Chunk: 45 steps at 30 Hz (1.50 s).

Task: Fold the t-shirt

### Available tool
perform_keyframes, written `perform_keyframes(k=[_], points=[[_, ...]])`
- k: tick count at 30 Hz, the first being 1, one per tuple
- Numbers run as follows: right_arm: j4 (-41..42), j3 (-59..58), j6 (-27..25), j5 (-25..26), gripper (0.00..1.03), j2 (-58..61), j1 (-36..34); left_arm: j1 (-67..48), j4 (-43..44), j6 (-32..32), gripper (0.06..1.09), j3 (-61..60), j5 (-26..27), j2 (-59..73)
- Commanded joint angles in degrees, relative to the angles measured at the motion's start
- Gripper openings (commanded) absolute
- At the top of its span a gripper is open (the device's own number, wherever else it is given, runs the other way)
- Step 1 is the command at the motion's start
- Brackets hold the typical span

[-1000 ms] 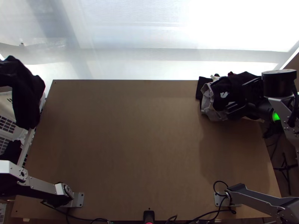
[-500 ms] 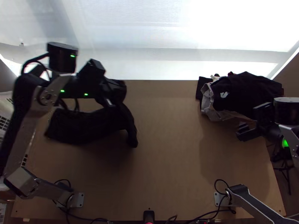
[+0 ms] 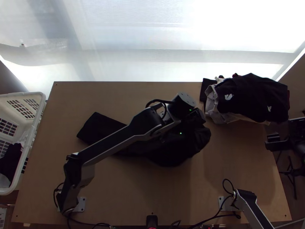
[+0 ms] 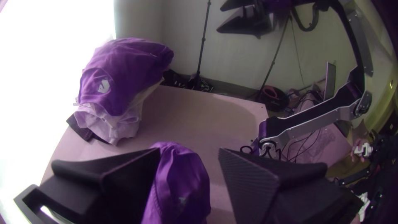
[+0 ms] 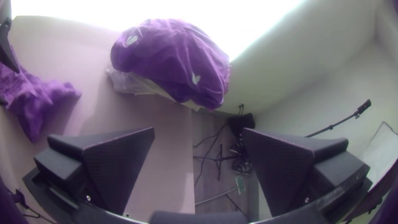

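Two fingers stand apart on the left gripper [image 3: 195, 123] over one shirt [image 3: 97, 129], two on the right gripper [image 3: 270, 142] near one pile [image 3: 253, 95].

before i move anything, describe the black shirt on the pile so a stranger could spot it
Find the far right corner of the wooden table, where a pile of clothes sits. The black shirt is draped on top, over a pale grey garment. Its two small white marks show, and it tops the pile, whereas the other black garment lies mid-table under the left arm.
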Motion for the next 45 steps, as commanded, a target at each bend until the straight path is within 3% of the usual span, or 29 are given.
perform_keyframes(k=[1, 7, 14, 20, 26, 34, 42, 45], points=[[2.4, -2.1, -0.7, -1.3, 0.98, -0.8, -3.8, -2.7, 1.1, -1.9, 1.05, 1.1, -1.1, 4.2], [3.4, -7.0, 0.5, -4.3, 0.98, 0.2, -1.9, 5.0, -6.1, 0.8, 1.04, -2.6, -1.2, -6.1], [2.9, -13.7, 7.1, -5.5, 0.98, 2.7, 14.5, 25.7, -33.2, 16.2, 1.04, -11.4, -1.1, -10.2], [2.3, -17.4, 10.1, -15.7, 0.98, 10.3, 22.2, 41.5, -27.1, 27.0, 1.04, -31.6, -1.1, -17.6], [2.3, -20.4, 10.1, -23.5, 0.96, 18.4, 21.7, 50.8, -25.3, 37.8, 1.03, -38.1, -1.0, -16.5], [3.4, -26.4, 10.1, -28.2, 0.93, 24.0, 20.6, 59.8, -21.2, 38.8, 1.03, -37.8, -1.1, -12.0], [4.5, -31.2, 11.7, -35.5, 0.88, 28.1, 19.8, 61.5, -20.9, 39.2, 1.03, -36.7, -1.1, -12.8], [7.8, -32.7, 11.7, -35.7, 0.87, 28.5, 19.7, 61.9, -20.8, 39.2, 1.03, -36.7, -1.0, -12.5]])
